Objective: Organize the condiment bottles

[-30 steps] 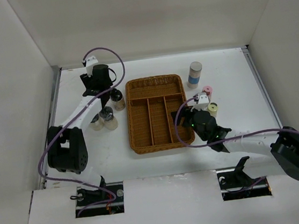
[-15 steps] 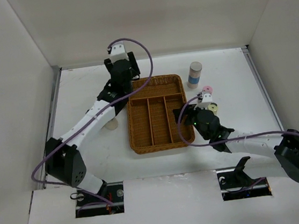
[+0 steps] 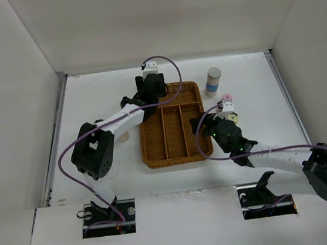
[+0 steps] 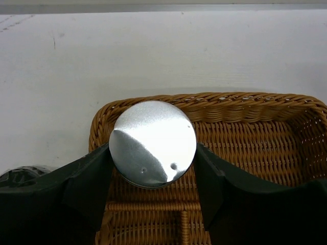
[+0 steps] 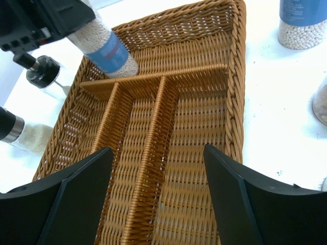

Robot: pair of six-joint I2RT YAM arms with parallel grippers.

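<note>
The brown wicker tray (image 4: pixel 245 98) sits mid-surface (image 3: pixel 89 95), and the left arm reaches across its far left corner. Just outside the tray's left wall stand two black-topped shakers (image 5: pixel 45 74) (image 5: pixel 18 133), close to that arm's path. Off the far right corner a second banded bottle (image 3: pixel 212 81) stands upright on its own. A pink-capped bottle (image 3: pixel 226 99) sits just beside the right wrist.

The left fingers (image 4: pixel 87 178) are clamped on a silver-capped bottle (image 4: pixel 153 143), one finger on each side just under the cap. From the right wrist you can see it is tilted, its base down in the left end of the tray's far cross compartment. Whether it touches the weave I cannot tell.

The right fingers (image 5: pixel 76 204) are spread wide and hold nothing, above the tray's long compartments and well apart from that bottle.
</note>
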